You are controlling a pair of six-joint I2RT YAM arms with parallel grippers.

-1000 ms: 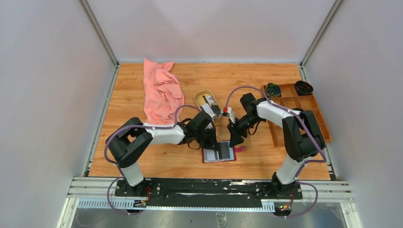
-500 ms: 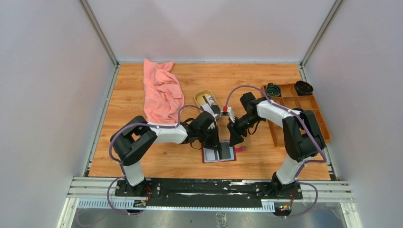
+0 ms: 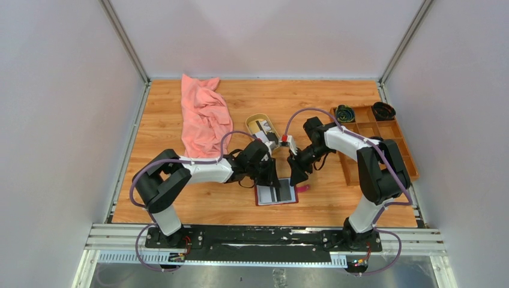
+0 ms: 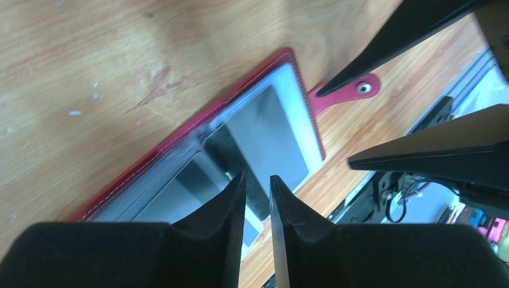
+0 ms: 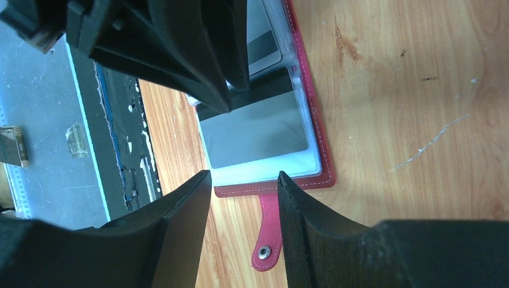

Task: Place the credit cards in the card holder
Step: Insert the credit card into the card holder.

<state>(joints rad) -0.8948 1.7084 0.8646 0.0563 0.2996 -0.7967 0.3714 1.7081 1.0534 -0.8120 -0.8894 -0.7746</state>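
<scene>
The dark red card holder [image 3: 259, 198] lies open on the table, near the front. A grey credit card [image 4: 273, 135] with a black stripe sits in its clear sleeve [image 5: 252, 129]. My left gripper [image 4: 257, 178] hovers just over that card, open by a narrow gap, with nothing between the fingers. My right gripper [image 5: 243, 174] stands open over the holder's right edge, its fingers on either side of the snap tab [image 5: 268, 231]. From above, the left gripper [image 3: 271, 177] and right gripper [image 3: 297, 179] sit close together. More credit cards [image 3: 262, 126] lie in an oval tan dish [image 3: 252, 119] behind.
A pink cloth [image 3: 204, 117] lies at the back left. A brown wooden compartment tray [image 3: 375, 144] stands at the right, with dark coiled items [image 3: 345, 112] in its far cells. The table's front edge and metal rail [image 3: 240, 234] run just below the holder.
My left gripper's jaws have parted slightly over the card in the sleeve, and the left arm's elbow has shifted a little. The right arm has not moved.
</scene>
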